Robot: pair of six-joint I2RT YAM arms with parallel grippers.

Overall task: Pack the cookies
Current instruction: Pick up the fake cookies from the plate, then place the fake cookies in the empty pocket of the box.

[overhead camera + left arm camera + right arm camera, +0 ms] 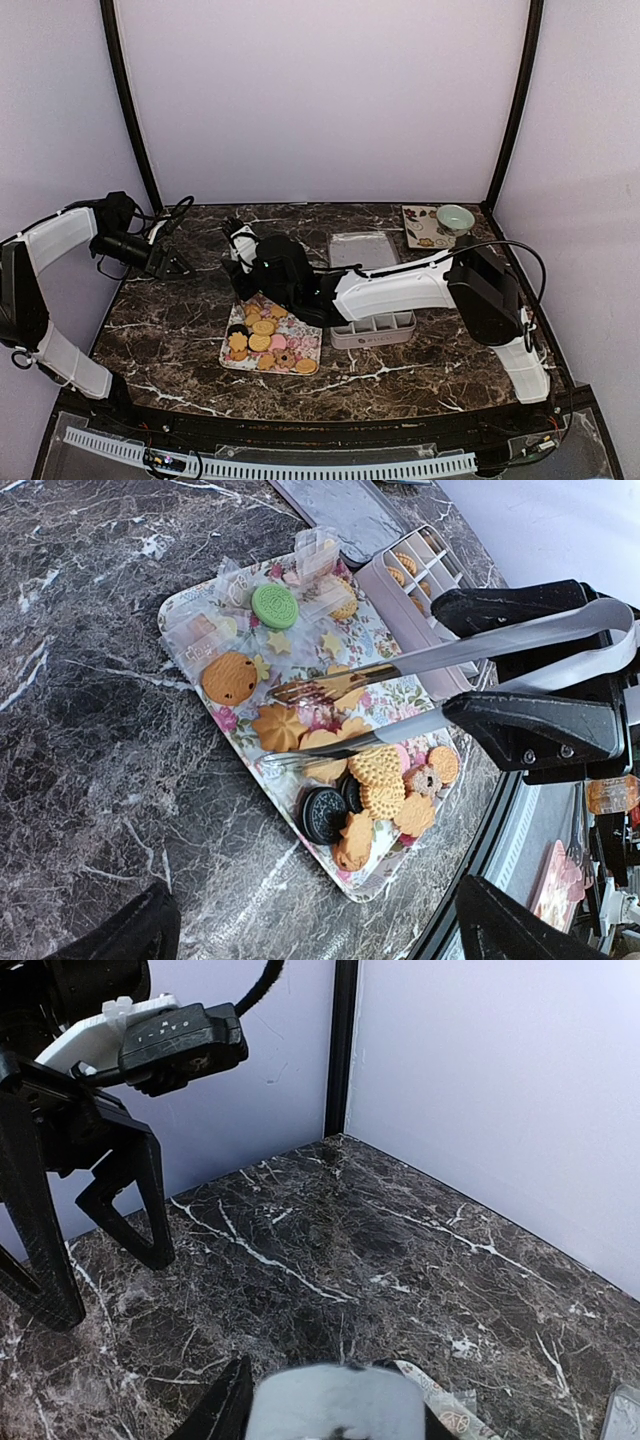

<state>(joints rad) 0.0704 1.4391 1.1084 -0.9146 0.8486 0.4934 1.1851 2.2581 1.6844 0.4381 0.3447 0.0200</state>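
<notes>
The cookies (pixel 378 772) lie on a flowered tray (pixel 190 610): tan ones, a green one (pixel 275 606) and dark sandwich ones (pixel 324 814). They also show in the top view (pixel 262 342). My right gripper (pixel 246 256) is shut on metal tongs (pixel 470 648), seen from the left wrist as black fingers (pixel 540 725). The tong tips are spread just above the middle cookies. Whether they touch is unclear. The tongs' white bent end fills the bottom of the right wrist view (pixel 335 1405). My left gripper (pixel 172 262) is open and empty, left of the tray.
A grey compartment box (pixel 372 328) stands right of the tray, with a few cookies in it (pixel 405 566). Its flat lid (pixel 362 249) lies behind it. A small plate with a green cup (pixel 455 217) sits at the back right. Walls enclose the marble table.
</notes>
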